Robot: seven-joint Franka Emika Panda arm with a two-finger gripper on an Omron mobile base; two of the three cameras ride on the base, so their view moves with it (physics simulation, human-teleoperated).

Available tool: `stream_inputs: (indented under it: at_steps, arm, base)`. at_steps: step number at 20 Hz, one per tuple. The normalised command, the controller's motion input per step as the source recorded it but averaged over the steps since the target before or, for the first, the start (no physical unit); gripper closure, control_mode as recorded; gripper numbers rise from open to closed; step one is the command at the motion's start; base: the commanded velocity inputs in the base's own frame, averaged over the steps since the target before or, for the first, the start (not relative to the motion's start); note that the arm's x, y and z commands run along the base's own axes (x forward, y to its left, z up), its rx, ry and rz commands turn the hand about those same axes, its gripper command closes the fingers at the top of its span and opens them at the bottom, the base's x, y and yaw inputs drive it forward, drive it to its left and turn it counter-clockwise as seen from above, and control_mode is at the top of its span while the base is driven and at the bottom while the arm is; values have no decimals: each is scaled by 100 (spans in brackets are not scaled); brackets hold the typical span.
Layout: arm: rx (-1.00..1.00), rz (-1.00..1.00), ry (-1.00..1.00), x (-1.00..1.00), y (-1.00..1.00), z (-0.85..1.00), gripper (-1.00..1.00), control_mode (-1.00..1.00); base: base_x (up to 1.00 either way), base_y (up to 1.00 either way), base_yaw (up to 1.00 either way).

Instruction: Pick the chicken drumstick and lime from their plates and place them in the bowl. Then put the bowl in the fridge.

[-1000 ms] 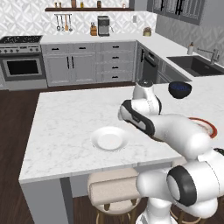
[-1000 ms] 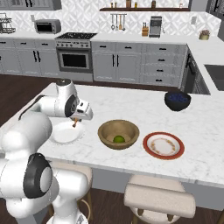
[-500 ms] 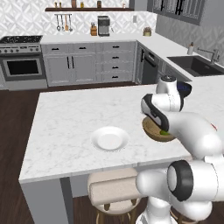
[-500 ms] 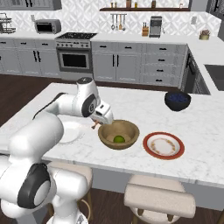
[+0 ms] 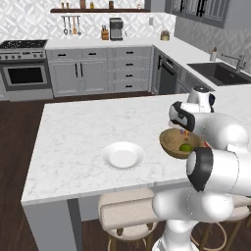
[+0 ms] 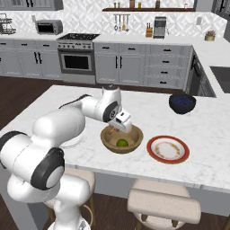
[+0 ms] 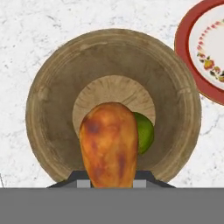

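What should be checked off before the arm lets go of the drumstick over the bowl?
1. Chicken drumstick held in the gripper: ok, shut on it.
2. Gripper above the wooden bowl: ok, the bowl lies centred below in the hand view.
3. Lime already in the bowl: ok, it rests on the bowl's floor.
4. White plate left without food: ok.
5. Red-rimmed plate clear of the bowl: ok, beside it, apart.
6. Drop height above the bowl: cannot tell.
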Motion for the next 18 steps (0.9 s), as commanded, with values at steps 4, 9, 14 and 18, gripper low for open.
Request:
stream_inputs:
  at_steps: [4,9,14,18]
  arm:
    - [4,0,6,0,7,-55,100,-100]
    - [0,0,2,7,0,-16,-100,-100]
    - [0,0,0,7,0,-5,-100,-100]
    - [0,0,0,13,0,-1,-100,-100]
  base:
    - [0,0,0]
    - [0,0,0]
    - [0,0,0]
    - [0,0,0]
